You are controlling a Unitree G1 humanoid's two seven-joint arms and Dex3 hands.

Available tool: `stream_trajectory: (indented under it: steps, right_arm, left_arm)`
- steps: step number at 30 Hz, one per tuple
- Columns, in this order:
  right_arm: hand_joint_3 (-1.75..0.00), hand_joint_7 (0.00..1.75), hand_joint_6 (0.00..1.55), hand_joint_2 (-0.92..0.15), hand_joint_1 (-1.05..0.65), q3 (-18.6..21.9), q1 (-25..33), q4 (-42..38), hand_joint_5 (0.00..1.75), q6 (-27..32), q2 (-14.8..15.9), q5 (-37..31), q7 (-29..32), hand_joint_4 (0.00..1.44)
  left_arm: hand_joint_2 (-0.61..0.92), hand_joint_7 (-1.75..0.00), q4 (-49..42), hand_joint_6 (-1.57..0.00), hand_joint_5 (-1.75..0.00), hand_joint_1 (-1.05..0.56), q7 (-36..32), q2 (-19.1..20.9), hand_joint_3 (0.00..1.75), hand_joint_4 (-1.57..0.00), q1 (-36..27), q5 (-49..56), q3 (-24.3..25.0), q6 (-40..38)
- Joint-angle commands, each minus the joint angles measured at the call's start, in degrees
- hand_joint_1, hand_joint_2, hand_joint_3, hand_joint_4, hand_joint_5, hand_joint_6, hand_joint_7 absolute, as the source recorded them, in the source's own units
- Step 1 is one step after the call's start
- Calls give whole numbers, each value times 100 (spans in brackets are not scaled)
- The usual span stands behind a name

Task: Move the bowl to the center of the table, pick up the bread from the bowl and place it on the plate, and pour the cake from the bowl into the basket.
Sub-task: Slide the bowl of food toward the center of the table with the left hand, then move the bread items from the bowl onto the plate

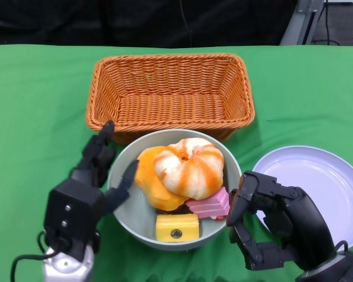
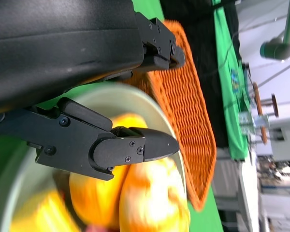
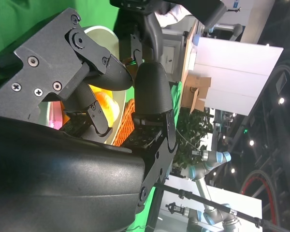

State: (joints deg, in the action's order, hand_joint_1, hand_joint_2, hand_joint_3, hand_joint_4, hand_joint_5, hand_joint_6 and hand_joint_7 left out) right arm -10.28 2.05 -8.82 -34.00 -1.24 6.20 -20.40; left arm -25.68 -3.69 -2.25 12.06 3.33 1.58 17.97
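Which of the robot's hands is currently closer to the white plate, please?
Right. The right hand sits between the bowl and the plate, overlapping the plate's near edge, while the left hand is on the bowl's left side.

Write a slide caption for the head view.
Both hands flank the food-filled bowl between basket and plate.

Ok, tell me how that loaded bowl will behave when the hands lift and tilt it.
The bowl looks rigid and smooth, so it may slip between the left hand and right hand. Piled bread rises above the rim and would probably tumble out first. The yellow cake likely slides.
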Motion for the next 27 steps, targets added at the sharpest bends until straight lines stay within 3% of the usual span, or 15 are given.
stream_trajectory:
  steps: [1, 11, 14, 17, 21, 25, 27]
  right_arm:
    - [-137, 155, 70, -40, -10, 31, 23, 48, 175, 20, 32, 22, 35, 84]
    - [-138, 155, 70, -40, -9, 36, 11, 20, 175, 10, 17, 47, 23, 84]
    - [-137, 155, 70, -39, -10, 47, 20, 25, 175, -32, 22, 4, 52, 84]
    - [-137, 155, 70, -39, -10, 71, 26, 8, 175, -83, 33, 27, 40, 84]
    - [-137, 152, 71, -38, -10, 118, 56, 69, 175, -113, 65, -52, 111, 83]
    - [-133, 147, 72, -38, -10, 172, 31, 42, 173, -231, 99, -37, 129, 83]
    - [-126, 142, 72, -41, -14, 194, 25, 58, 169, -253, 131, -54, 129, 82]
  left_arm:
    - [92, -6, 128, -41, -7, -54, 6, 261, 33, -35, 219, -98, 196, -25]
    - [92, -4, 452, -47, -7, -55, 623, 505, 26, -46, 304, -796, 495, 47]
    - [92, -6, 224, -57, -8, -54, 1055, 579, 19, -55, 451, -1212, 673, 247]
    - [92, -8, -329, -92, -12, -33, 1796, 673, 17, -90, 726, -1785, 934, 629]
    - [92, -12, -1157, -114, -19, -22, 2783, 827, 18, -115, 1108, -2317, 1206, 986]
    - [92, -12, -1605, -121, -23, -24, 3246, 886, 16, -122, 1325, -2489, 1366, 1195]
    - [92, -9, -1739, -127, -48, -23, 3354, 890, 15, -116, 1392, -2517, 1427, 1257]
